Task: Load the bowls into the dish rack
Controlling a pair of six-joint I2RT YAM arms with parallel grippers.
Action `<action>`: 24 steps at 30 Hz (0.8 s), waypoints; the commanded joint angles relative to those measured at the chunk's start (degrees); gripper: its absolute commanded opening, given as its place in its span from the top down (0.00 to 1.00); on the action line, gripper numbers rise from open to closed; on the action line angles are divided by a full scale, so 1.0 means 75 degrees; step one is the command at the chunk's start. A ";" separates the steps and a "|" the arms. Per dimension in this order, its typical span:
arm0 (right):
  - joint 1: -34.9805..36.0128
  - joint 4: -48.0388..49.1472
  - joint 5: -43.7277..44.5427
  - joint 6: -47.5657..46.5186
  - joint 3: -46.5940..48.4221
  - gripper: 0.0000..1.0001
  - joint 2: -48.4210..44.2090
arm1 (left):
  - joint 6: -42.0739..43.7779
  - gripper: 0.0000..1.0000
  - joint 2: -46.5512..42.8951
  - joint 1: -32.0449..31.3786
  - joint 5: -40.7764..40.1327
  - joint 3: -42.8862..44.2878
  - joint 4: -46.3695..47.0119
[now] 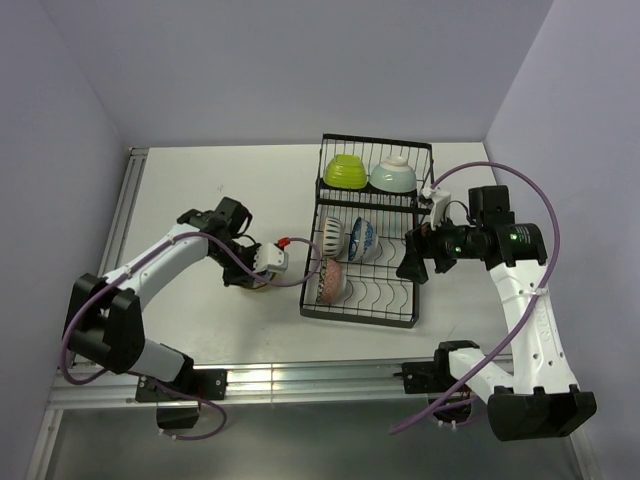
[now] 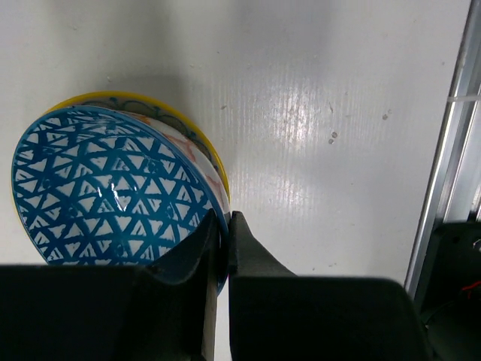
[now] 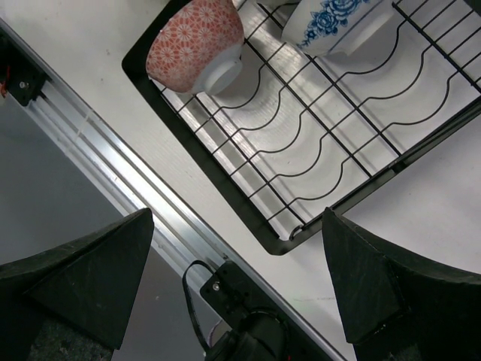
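1. At the left-centre of the white table (image 1: pixel 200 190), the left arm reaches out from its base with a bent elbow. The left gripper (image 2: pixel 223 248) points down just beside the large black wire dish rack (image 1: pixel 360 318).
2. Its dark fingers (image 2: pixel 252 252) are pinched almost together on the wall of a glossy blue ceramic bowl with a white triangle lattice (image 2: pixel 105 195), one inside the rim and one outside.
3. That bowl sits nested in a round yellow-rimmed ceramic bowl (image 2: pixel 150 104), which rests on the table outside the rack.
4. The right arm folds in over the rack's right edge. The right gripper (image 3: pixel 237 226) hangs above the near corner with its fingers spread wide, released and touching nothing.
5. A lime green bowl (image 1: pixel 345 171) and a pale mint bowl (image 1: pixel 393 174) lie upside down in the rack's far section.
6. A white bowl with dark stripes (image 1: pixel 331 236), a white bowl with blue flowers (image 3: pixel 331 22) and a red-patterned bowl (image 3: pixel 197 41) stand on edge among the curved slot wires.
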 commanded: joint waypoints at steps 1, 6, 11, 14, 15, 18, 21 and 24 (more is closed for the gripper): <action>-0.0048 -0.0027 -0.0263 0.0107 0.0430 0.00 -0.0096 | -0.0408 1.00 -0.0808 -0.0034 0.0437 0.0190 0.0000; -0.0048 0.0441 -0.0217 0.0728 0.0828 0.00 -0.0178 | -0.1507 1.00 -0.1546 -0.0023 0.0601 0.0214 0.0609; -0.0048 0.0944 0.0087 0.1969 0.1695 0.00 0.0021 | -0.2821 1.00 -0.2494 -0.0034 0.1501 0.0342 0.1613; -0.0048 0.0958 0.0053 0.2626 0.1849 0.00 0.0092 | -0.4354 1.00 -0.3210 -0.0081 0.2240 0.0156 0.2738; -0.0048 0.0992 -0.0051 0.2953 0.1802 0.00 0.0068 | -0.5194 1.00 -0.3362 -0.0139 0.2474 -0.0042 0.3647; -0.0048 0.1063 -0.0894 0.3525 0.1311 0.00 -0.0142 | -0.6649 1.00 -0.3867 -0.0817 0.2173 -0.0615 0.5104; -0.0048 0.1191 -0.1632 0.3822 0.0842 0.00 -0.0458 | -0.7600 1.00 -0.3997 -0.1720 0.1458 -0.0969 0.6536; -0.0048 0.1355 -0.1705 0.4524 0.0619 0.00 -0.0670 | -0.8479 1.00 -0.3868 -0.2493 0.0580 -0.1297 0.7475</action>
